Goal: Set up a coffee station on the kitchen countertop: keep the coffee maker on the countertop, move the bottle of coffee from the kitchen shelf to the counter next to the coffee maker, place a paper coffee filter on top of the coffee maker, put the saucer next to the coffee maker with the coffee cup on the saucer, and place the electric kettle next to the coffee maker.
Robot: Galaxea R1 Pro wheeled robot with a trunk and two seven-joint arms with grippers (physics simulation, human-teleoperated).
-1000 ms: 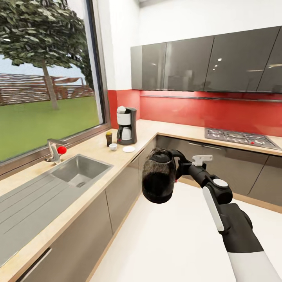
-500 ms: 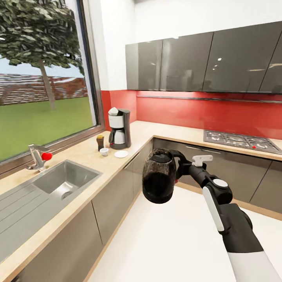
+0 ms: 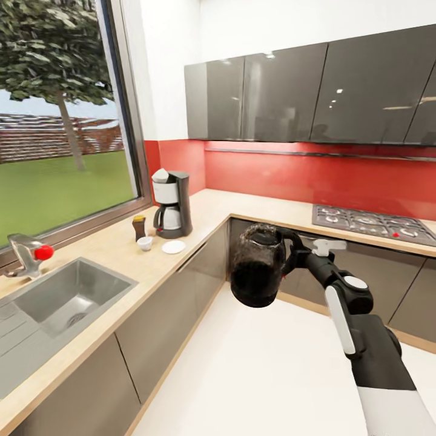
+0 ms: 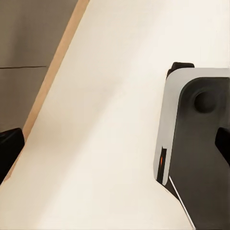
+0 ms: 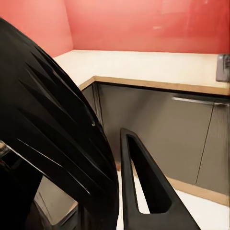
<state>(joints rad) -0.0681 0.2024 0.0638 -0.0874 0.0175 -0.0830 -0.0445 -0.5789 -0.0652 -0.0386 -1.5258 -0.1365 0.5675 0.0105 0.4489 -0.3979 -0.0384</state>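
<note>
Dark electric kettle (image 3: 257,275) held over the floor — coffee maker (image 3: 171,203), cup (image 3: 145,243), saucer (image 3: 174,246) on counter.

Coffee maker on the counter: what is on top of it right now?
A pale, cone-like paper filter sits on top of the coffee maker. Whether anything lies inside the filter cannot be seen from the head view; it is too small and far.
</note>
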